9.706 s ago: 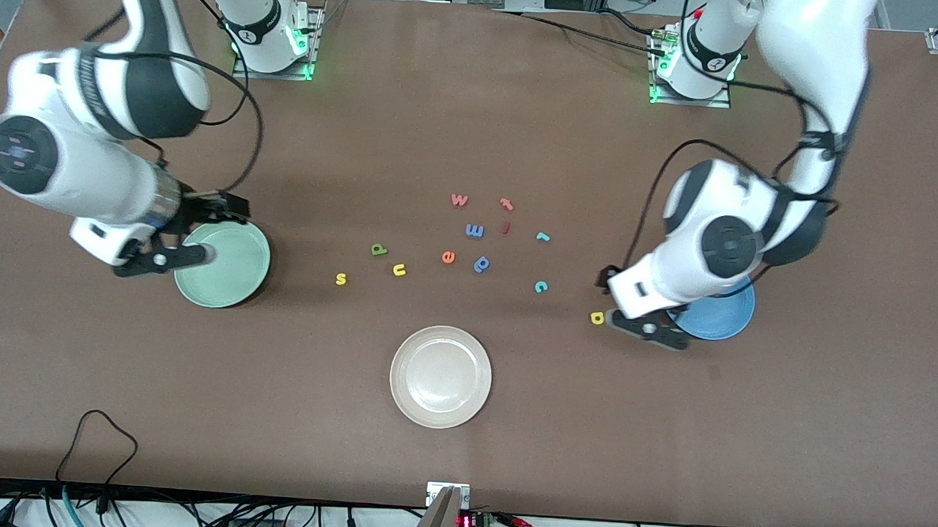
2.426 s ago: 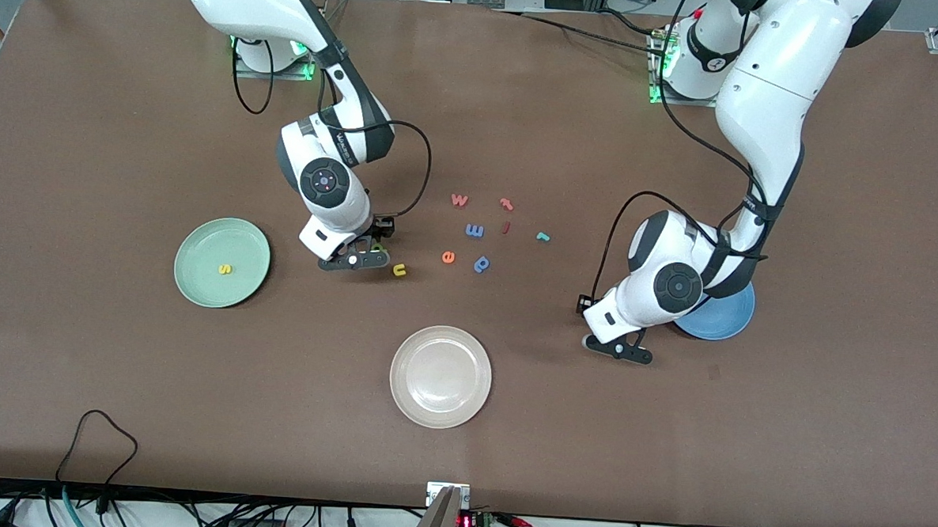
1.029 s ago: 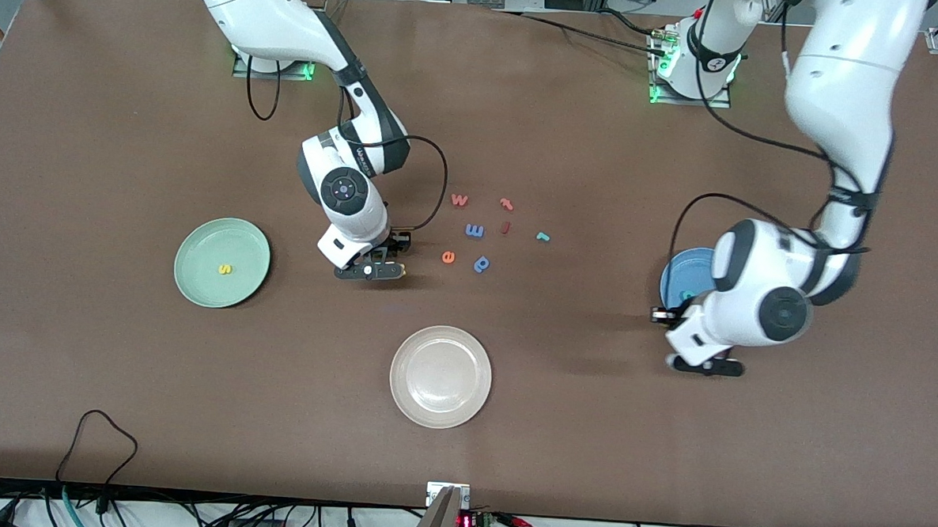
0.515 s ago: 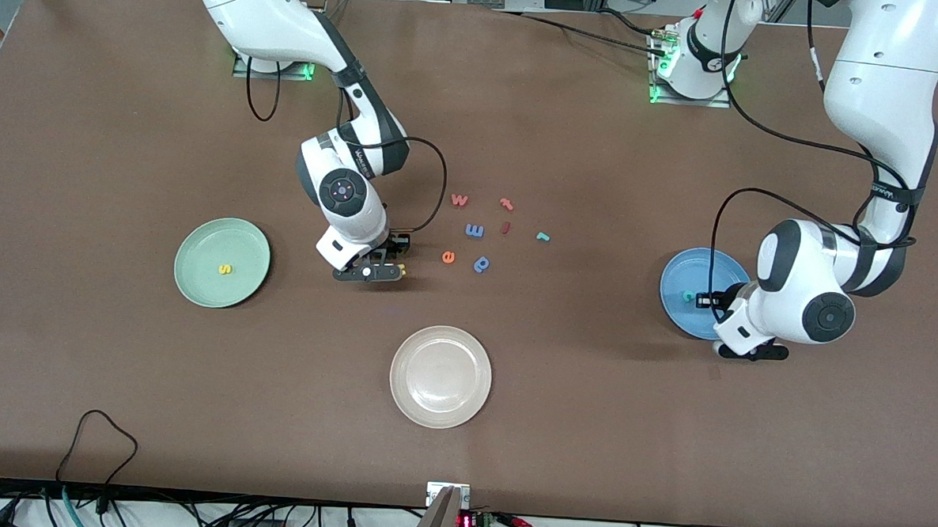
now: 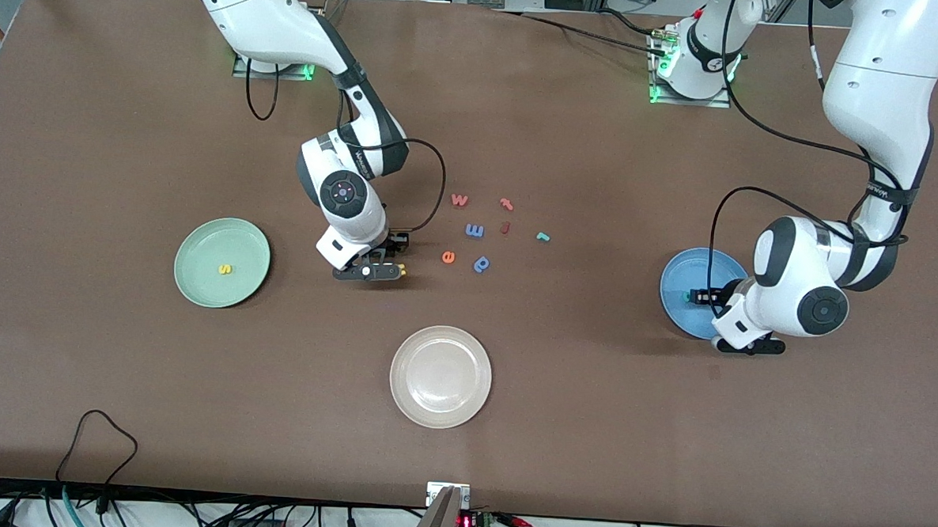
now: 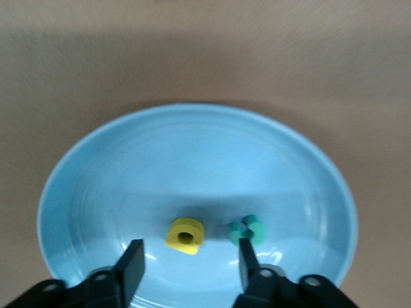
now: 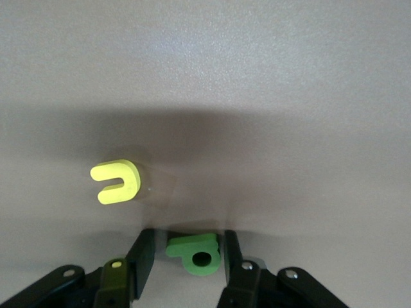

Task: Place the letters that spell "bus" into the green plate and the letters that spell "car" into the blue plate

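Note:
My left gripper (image 5: 747, 345) hangs open over the blue plate (image 5: 681, 274). Below it in the plate (image 6: 192, 154) lie the yellow a (image 6: 185, 235) and the teal c (image 6: 247, 230), side by side, clear of the left gripper (image 6: 191, 256). The teal r (image 5: 543, 237) lies on the table among the loose letters. My right gripper (image 5: 370, 272) is low at the table, open, its jaws close on either side of the green b (image 7: 196, 252). The yellow u (image 7: 117, 181) lies just beside it. The yellow s (image 5: 222, 268) rests in the green plate (image 5: 199, 287).
A cream-white plate (image 5: 440, 377) sits nearer the front camera, mid-table. Loose letters lie between the arms: a red w (image 5: 459, 200), a blue m (image 5: 474, 230), an orange e (image 5: 448, 256) and a blue p (image 5: 482, 263). A black cable (image 5: 97, 437) loops near the front edge.
My left arm swung over the blue plate and its gripper opened; the yellow a now lies in the plate beside the teal c. The right gripper has come down to the green b.

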You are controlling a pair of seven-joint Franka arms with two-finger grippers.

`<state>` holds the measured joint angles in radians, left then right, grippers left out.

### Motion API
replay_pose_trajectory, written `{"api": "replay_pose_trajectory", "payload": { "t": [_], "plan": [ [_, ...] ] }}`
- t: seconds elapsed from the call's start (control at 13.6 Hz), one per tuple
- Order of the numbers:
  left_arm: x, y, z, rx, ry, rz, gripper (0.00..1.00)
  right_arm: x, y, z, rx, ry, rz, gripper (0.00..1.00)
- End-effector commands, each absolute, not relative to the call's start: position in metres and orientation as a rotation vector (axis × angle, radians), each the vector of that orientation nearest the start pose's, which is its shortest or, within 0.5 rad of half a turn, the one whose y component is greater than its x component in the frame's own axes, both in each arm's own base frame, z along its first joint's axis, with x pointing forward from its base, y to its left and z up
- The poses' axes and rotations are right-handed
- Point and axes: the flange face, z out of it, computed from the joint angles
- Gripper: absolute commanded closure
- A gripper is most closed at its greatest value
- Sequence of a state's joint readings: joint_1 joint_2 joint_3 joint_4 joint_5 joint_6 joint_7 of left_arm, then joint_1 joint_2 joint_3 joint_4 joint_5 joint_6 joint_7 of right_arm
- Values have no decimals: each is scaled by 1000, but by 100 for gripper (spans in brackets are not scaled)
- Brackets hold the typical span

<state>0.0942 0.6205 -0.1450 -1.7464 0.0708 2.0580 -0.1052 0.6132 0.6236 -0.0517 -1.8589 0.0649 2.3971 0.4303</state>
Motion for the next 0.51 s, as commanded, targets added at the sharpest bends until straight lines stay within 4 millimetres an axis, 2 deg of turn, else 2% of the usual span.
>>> {"api": "replay_pose_trajectory", "payload": {
  "t": [0.0,0.07,0.22,0.44],
  "plan": [
    [622,-66,255,-3111,100,469,15,531,336,174,-3159,-141,140,49],
    [617,-101,261,-3128,146,480,18,529,337,172,-3161,-146,152,49],
    [605,-155,261,-3132,129,494,22,526,336,172,-3165,-146,165,49],
    [585,-227,268,-3122,325,470,22,525,337,173,-3167,-151,179,50]
  ]
}}
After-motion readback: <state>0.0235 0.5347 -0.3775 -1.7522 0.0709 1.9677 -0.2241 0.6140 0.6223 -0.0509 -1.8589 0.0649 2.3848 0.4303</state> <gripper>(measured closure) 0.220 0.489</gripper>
